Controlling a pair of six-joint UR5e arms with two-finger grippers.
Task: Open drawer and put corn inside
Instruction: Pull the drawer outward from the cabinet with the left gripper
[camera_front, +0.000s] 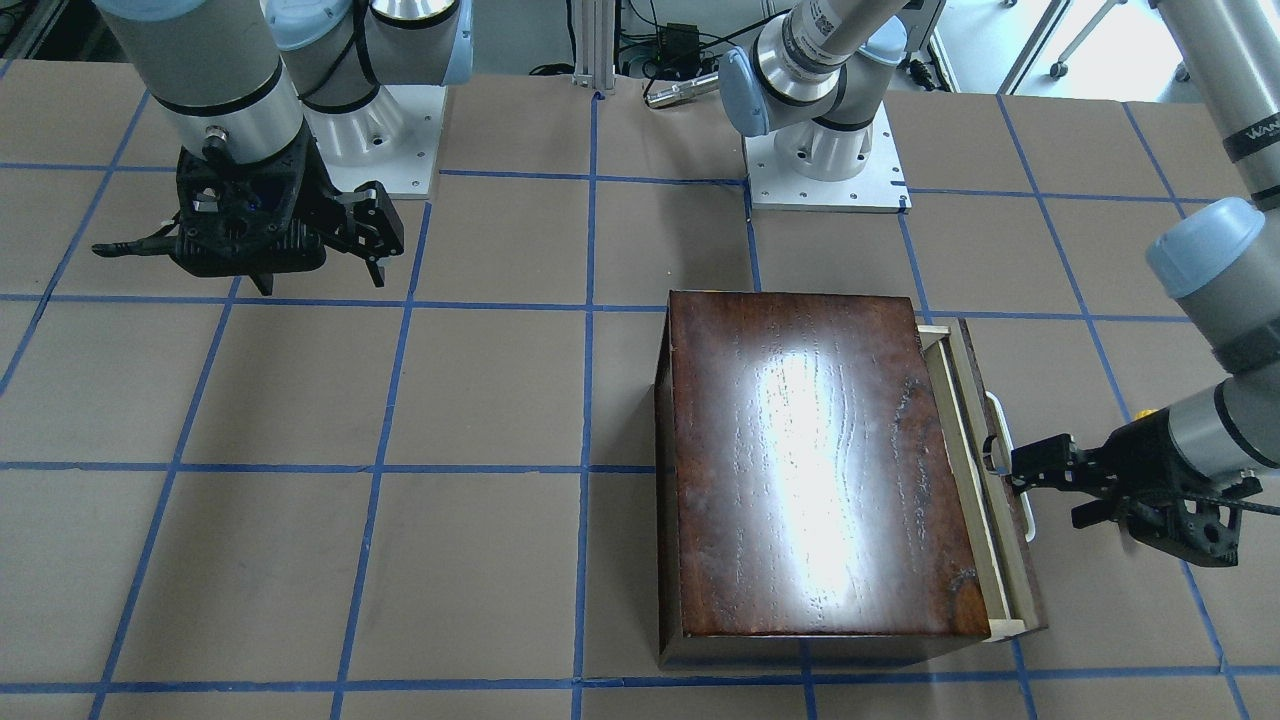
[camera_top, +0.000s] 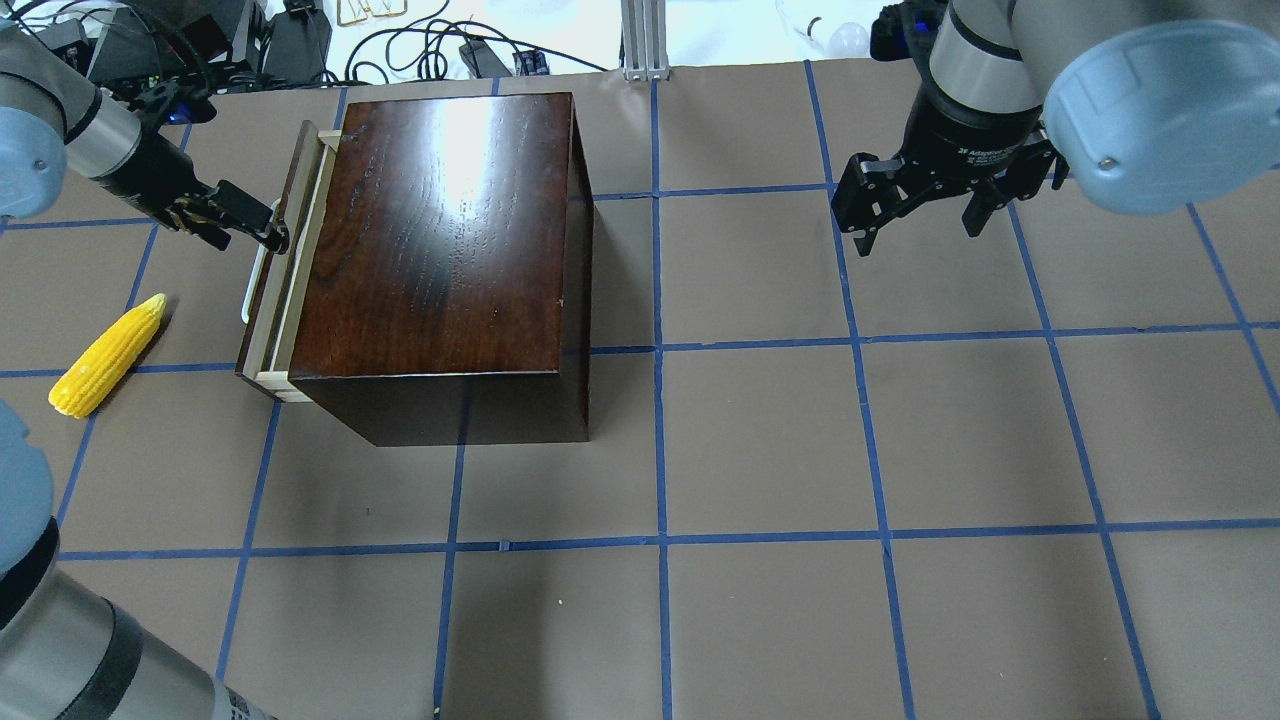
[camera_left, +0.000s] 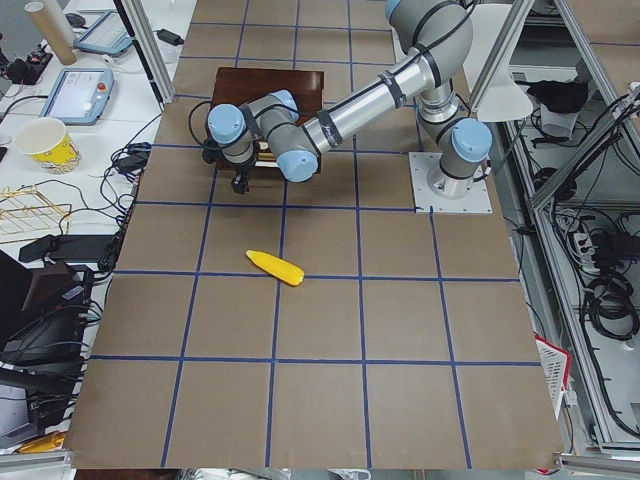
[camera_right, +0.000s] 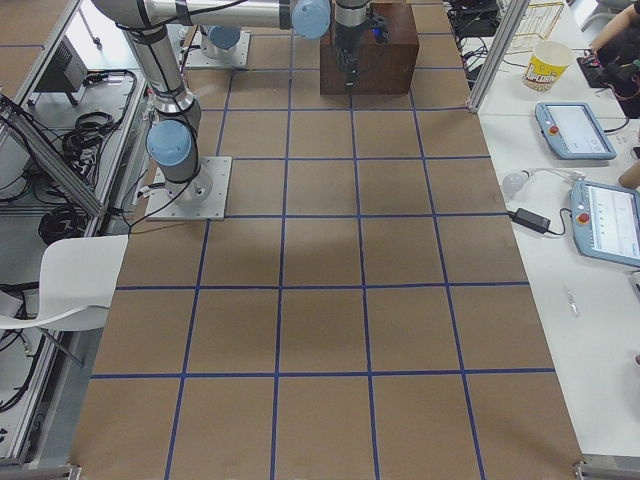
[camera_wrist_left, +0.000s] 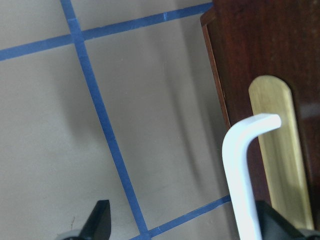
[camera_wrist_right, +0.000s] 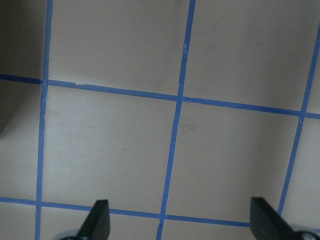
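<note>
Pale-wood drawer (camera_top: 297, 262) slightly out of glossy brown box (camera_top: 440, 230); yellow corn cob (camera_top: 108, 355) on desk (camera_top: 800, 450), left; left hand (camera_top: 268, 232) apart astride white bar handle (camera_top: 248, 300); right hand (camera_top: 918, 235) apart.

Drawer (camera_top: 290, 290) juts slightly from box (camera_top: 450, 230) on robot's left side. Corn (camera_top: 108, 355) on table (camera_top: 800, 450) farther left of box, apart from drawer. Left gripper (camera_top: 262, 232) at drawer handle (camera_top: 247, 300). Right gripper (camera_top: 915, 215) well right of box.

White capitals beginning "WAN" stand on a black band (camera_front: 1262, 135) around a grey tube (camera_front: 1215, 60) at the front-facing view's upper right; the rest is cut off. In the overhead view, small white print crosses the black collar (camera_top: 985, 152) above the right gripper (camera_top: 917, 238). It perhaps reads "Adaptive Gripper", but is too fine to be sure. A white label (camera_front: 826, 18) carries only a square code.
</note>
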